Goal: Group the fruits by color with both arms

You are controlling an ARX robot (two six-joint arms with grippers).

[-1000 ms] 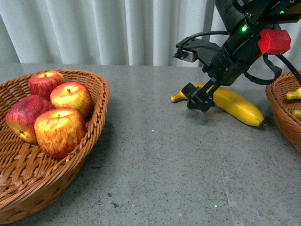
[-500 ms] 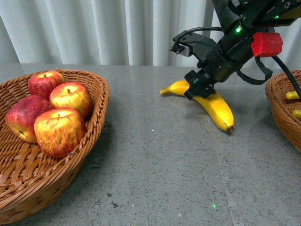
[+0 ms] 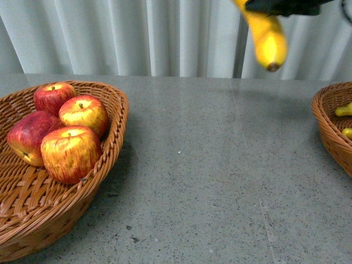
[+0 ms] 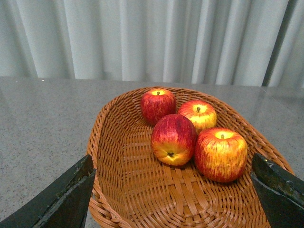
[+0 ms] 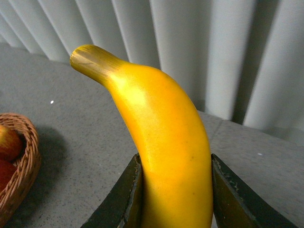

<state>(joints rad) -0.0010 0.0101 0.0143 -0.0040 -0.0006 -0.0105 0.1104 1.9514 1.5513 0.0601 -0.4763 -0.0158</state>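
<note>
We are holding a banana (image 5: pixel 166 156) up high with our right gripper (image 5: pixel 175 190); its two fingers (image 5: pixel 128 194) are pressing on both sides of the fruit, so it is closed tight around it. In the front view the banana (image 3: pixel 268 34) is hanging in the air near the top edge, a bit blurry, and only a dark bit of the arm shows above it. Four apples (image 3: pixel 70 153) are sitting together in the wicker basket (image 3: pixel 113 137) on the left side of the grey table (image 3: pixel 220 181). Our left gripper (image 4: pixel 173 190) is pointing level toward that basket with its fingers (image 4: pixel 66 197) spread wide and nothing between them. Another basket (image 3: pixel 329 129) is cut off at the right edge, with small yellow bits (image 3: pixel 344 110) peeking out, too hidden to name.
</note>
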